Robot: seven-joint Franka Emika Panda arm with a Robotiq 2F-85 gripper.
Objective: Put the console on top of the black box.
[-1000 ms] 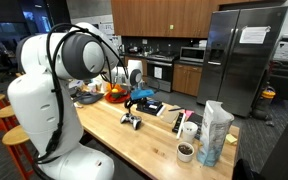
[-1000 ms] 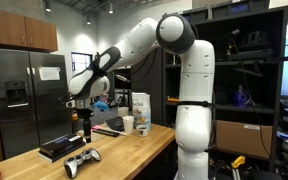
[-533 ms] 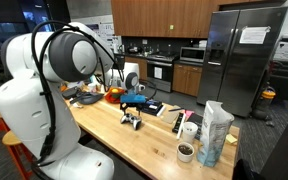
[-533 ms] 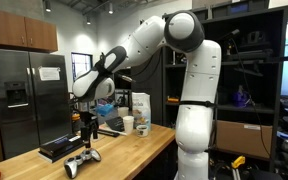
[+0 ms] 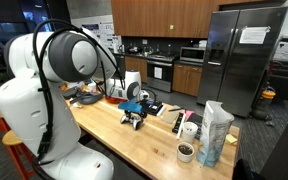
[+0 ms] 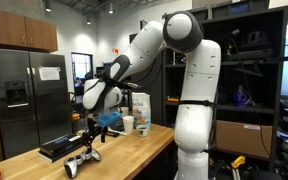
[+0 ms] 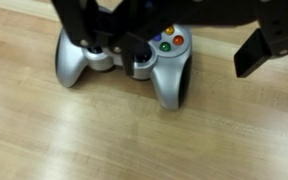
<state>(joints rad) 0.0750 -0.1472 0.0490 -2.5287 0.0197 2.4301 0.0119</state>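
Observation:
The console is a silver game controller (image 7: 144,62) with coloured buttons, lying flat on the wooden counter. It also shows in both exterior views (image 5: 132,121) (image 6: 81,161). My gripper (image 7: 166,55) is open and low over it, coming in from the top of the wrist view. One finger (image 7: 84,42) overlaps the controller's left half. The other finger (image 7: 252,55) stands clear to the right of it, over bare wood. The flat black box (image 6: 60,148) lies just behind the controller and shows in both exterior views (image 5: 151,107).
Near the counter's end stand a tall printed bag (image 5: 215,130), a white cup (image 5: 188,130) and a small white bowl (image 5: 185,151). Orange items (image 5: 114,94) lie behind the gripper. A carton (image 6: 140,106) and cups (image 6: 130,123) stand near the robot base.
The arm has come down and forward toward the controller. The gripper now hangs just above it, still open. The controller and the box have not moved.

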